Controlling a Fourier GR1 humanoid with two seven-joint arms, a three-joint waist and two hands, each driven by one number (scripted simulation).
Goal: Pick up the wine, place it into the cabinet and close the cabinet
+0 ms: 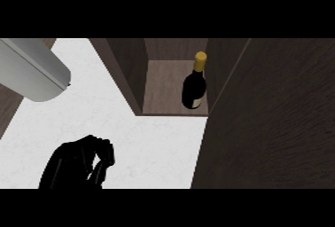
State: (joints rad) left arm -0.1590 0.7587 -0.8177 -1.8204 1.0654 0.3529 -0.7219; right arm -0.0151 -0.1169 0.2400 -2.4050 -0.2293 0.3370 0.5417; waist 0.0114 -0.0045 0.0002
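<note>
Wine bottle (194,84) upright inside open cabinet (171,95), left hand (78,163) curled, holding nothing, over white counter (150,142)

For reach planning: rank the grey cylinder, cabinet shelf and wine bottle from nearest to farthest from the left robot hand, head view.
From the left robot hand:
1. Grey cylinder, upper left.
2. Cabinet shelf, centre, inside the open cabinet.
3. Wine bottle, on the shelf's right side.

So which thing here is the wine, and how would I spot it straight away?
Look at the dark wooden cabinet filling the upper right of the head view; its door stands open over the white counter. On the shelf inside stands the wine bottle, close to the right wall. It is the only thing in there: dark glass, gold foil top, pale label near its base.
</note>
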